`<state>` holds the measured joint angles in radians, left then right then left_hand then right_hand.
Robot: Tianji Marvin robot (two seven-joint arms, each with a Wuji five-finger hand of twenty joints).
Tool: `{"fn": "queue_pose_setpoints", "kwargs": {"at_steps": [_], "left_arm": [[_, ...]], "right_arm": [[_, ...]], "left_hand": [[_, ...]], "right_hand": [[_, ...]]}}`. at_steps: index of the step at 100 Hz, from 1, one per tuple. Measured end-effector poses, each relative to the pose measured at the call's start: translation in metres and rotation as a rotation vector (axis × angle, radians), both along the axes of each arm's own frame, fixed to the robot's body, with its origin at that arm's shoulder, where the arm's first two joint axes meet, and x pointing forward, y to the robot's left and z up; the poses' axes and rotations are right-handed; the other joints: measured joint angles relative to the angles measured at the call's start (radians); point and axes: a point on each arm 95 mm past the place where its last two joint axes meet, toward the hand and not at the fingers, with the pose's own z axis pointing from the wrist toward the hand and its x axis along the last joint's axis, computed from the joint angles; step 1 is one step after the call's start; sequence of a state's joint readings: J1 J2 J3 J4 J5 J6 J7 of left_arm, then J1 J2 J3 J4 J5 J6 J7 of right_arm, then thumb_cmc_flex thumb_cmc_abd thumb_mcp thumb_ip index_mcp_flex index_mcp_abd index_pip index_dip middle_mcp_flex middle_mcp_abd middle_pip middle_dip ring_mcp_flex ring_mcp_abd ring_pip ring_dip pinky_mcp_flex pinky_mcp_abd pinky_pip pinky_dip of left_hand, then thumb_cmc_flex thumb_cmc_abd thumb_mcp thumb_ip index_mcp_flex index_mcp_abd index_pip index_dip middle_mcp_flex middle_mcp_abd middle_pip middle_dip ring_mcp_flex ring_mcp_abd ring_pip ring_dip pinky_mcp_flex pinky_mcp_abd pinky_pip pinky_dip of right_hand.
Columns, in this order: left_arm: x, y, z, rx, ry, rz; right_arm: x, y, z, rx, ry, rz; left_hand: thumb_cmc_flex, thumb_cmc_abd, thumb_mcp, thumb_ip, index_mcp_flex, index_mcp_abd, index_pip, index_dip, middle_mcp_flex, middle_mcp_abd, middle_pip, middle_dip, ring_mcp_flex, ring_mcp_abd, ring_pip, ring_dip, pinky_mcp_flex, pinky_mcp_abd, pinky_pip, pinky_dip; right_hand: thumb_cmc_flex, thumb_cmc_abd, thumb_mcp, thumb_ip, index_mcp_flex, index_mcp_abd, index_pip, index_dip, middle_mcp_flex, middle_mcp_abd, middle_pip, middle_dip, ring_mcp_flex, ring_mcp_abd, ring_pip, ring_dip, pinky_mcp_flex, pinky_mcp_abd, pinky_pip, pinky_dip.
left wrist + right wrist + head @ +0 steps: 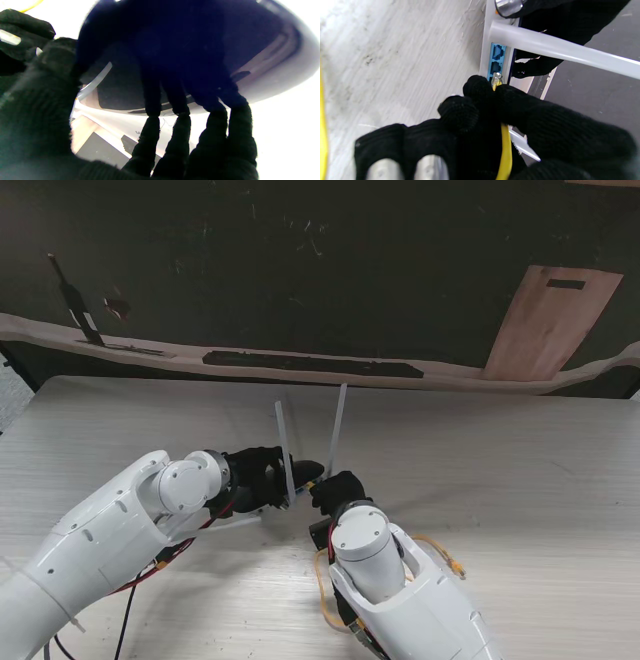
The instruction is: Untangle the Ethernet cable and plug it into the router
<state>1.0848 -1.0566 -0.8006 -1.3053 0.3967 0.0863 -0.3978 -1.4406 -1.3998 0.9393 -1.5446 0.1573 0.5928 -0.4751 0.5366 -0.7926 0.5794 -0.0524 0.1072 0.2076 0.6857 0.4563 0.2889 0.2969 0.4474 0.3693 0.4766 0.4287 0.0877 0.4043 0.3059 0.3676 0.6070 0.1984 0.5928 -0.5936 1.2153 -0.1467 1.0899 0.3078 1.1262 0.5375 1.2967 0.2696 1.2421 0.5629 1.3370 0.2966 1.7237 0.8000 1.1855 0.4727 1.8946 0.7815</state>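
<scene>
Insertion step: my right hand [495, 120] pinches the yellow Ethernet cable [505, 147], clear plug [496, 78] at the white router's blue ports [495, 61]; left hand [262, 476] grips the router [487, 42]; next, I push straight in.

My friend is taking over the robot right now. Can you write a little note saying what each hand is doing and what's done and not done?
Left hand: shut on the router, steadying it.
Right hand: shut on the yellow Ethernet cable just behind its clear plug.
The plug tip sits right at the router's blue ports; whether it is fully in cannot be told.
The rest of the cable loops on the table beside the right arm.
Left to do: push the plug home, then let go.
</scene>
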Motion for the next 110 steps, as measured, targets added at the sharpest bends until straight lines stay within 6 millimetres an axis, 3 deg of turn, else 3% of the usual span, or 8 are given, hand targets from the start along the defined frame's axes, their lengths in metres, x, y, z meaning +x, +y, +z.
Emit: {"fn": "queue_pose_setpoints", "kwargs": {"at_steps": [22,28,110], "left_arm": [[-0.0004,0.0001,-0.0004,-0.003,-0.001,0.004],[-0.0006,0.0002,-0.0005,-0.005,-0.001,0.007],[-0.0013,0.0010,-0.0009,-0.015,0.005,0.029]], "right_arm": [[0.0005,0.0005,0.0006,0.017,0.017,-0.019],[0.0006,0.0005,0.0005,0.016,0.019,-0.021],[-0.0046,-0.0061,-0.0083,0.000,0.014,-0.041]], "left_hand": [[0.000,0.000,-0.002,-0.009,0.004,0.000,0.000,0.000,0.000,0.000,0.002,0.000,0.000,0.001,0.000,0.000,0.000,0.002,0.000,0.000],[0.000,0.002,-0.002,-0.033,0.005,0.000,0.000,0.000,0.000,0.000,0.002,0.000,0.000,0.001,0.000,0.000,0.000,0.002,0.000,0.000],[0.000,-0.005,-0.002,-0.033,0.007,-0.013,0.001,0.000,0.000,-0.012,0.003,0.000,0.000,-0.003,0.000,0.000,0.000,-0.002,0.000,-0.002]], "right_hand": [[0.000,0.000,0.000,0.000,0.001,0.000,0.000,0.000,0.000,0.000,0.001,-0.007,0.000,0.000,0.000,0.000,0.000,0.001,0.000,0.000],[0.000,0.001,0.000,0.000,0.001,0.000,0.000,0.000,0.000,0.000,0.002,-0.008,0.000,0.000,0.000,0.000,0.000,0.001,0.000,0.000],[-0.001,0.019,-0.009,0.000,0.000,-0.001,0.000,0.000,0.000,-0.001,0.005,-0.010,0.000,0.000,0.000,-0.001,-0.001,0.002,0.000,-0.001]]}}
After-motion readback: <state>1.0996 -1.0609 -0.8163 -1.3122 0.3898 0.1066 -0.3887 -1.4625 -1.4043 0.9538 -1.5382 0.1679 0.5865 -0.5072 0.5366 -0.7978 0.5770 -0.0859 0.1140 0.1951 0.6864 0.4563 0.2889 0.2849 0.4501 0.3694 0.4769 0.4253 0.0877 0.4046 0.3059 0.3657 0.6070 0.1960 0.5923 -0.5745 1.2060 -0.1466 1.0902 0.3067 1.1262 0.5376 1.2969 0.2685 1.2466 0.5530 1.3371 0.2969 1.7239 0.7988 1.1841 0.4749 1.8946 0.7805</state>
